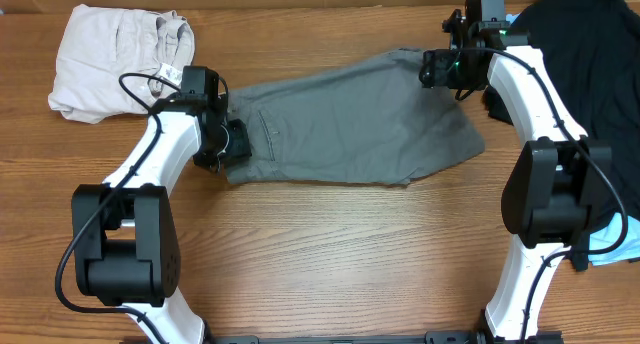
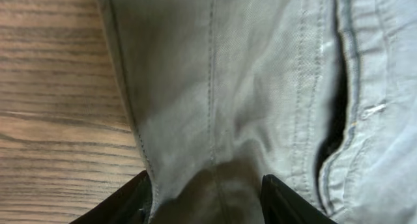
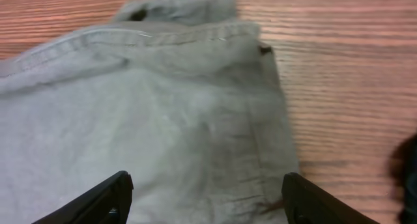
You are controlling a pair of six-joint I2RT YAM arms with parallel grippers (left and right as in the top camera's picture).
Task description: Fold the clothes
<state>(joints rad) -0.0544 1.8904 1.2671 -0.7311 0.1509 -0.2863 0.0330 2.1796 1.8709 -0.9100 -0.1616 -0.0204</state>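
- Overhead view: the grey shorts (image 1: 350, 119) lay flat in the middle of the wooden table (image 1: 330, 254).
- A cream garment (image 1: 110, 59) lay folded at the far left corner, with its white label (image 1: 168, 76) at the edge nearest the left arm. The print on the label was too small to read.
- A black T-shirt (image 1: 590, 44) lay heaped at the far right, partly behind the right arm, and a light blue thing (image 1: 610, 246) showed behind that arm's base.
- The left gripper (image 1: 235, 144) was at the left end of the shorts. The right gripper (image 1: 435, 69) was at their far right end.
- Left wrist view: cloth of the shorts (image 2: 260, 74) filled the gap between the two fingers (image 2: 130, 201). I cannot tell if they pressed it. The slit pocket (image 2: 335, 120) gaped dark on the right.
- Right wrist view: the fingers (image 3: 104, 198) stood wide apart over the shorts (image 3: 163, 120), near a stitched hem. Bare table (image 3: 345, 55) was on the right.
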